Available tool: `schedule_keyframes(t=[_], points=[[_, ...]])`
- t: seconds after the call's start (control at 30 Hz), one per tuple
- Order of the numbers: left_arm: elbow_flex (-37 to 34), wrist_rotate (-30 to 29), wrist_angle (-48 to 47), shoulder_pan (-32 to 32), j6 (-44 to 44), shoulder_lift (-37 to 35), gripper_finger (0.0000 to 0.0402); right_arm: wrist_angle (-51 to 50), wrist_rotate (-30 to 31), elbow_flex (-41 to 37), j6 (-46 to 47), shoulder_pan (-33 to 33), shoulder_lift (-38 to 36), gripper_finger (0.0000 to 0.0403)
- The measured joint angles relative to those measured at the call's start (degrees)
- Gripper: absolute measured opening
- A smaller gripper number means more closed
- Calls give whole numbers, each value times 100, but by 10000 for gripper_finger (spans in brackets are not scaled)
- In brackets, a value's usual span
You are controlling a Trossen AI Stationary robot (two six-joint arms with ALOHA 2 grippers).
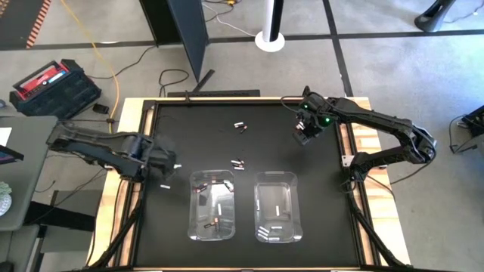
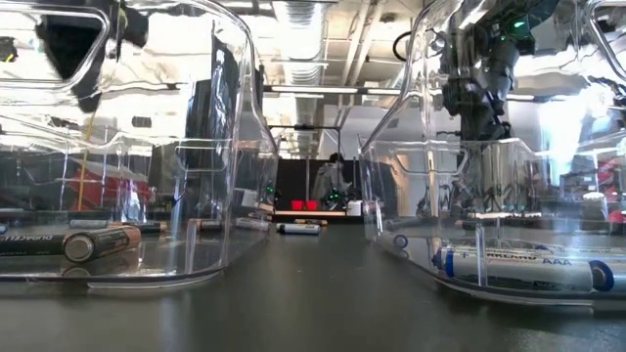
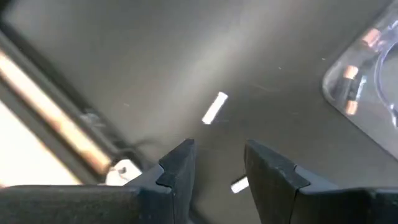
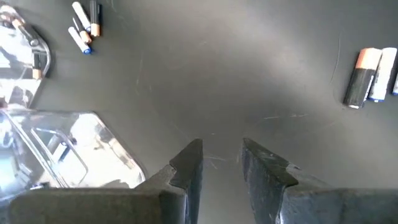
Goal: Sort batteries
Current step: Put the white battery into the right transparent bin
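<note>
Beside the left clear bin, on its outer side toward the surface's edge, the left gripper hangs low with its fingers apart and nothing between them. Two white batteries lie loose on the dark surface there: one ahead of the fingertips, the other just under the gap between them, partly hidden. This looks like the approach stage of a pick, so the next move would call for lining the gap over one cell, lowering, and closing across its short axis, then carrying it to the right clear bin, which already holds white cells, while the left clear bin holds dark copper-ended ones. Well beyond the bins, near the far right corner, the right gripper hovers with its fingers apart and empty above bare surface; a small group of mixed batteries lies off to one side of it, and another small cluster lies just beyond the left clear bin's far rim. Neither gripper touches a cell.
</note>
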Motion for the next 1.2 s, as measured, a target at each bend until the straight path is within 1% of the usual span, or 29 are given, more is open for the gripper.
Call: schedule_keyframes(t=[0.07,0.13,0.2,0.3,0.43,0.57,0.67,0.8,0.93,1.07,1.2], points=[[-473,176,265,13,1,-449,132,0,0,0,145,0,0,127],[-859,373,317,13,131,-791,132,0,0,0,278,0,0,127],[-1113,489,398,13,350,-1025,132,0,0,0,392,0,0,127],[-1345,597,462,17,865,-1178,132,-3,0,0,572,0,0,127],[-1380,603,589,19,1693,-1138,132,-4,0,0,787,2,0,127],[-1425,611,588,233,2142,-999,132,0,3,0,1006,47,0,127],[-1456,686,667,583,2456,-844,132,29,22,0,1037,150,0,127],[-1536,771,1130,1192,3174,-649,132,138,102,0,1181,335,0,127],[-1756,1196,1690,1788,3916,-522,132,291,169,0,1209,471,0,127],[-1767,1406,1671,2222,4050,-404,132,350,170,0,1242,550,0,127],[-1741,1530,1908,2444,3730,-254,132,353,173,0,1241,566,0,127]])
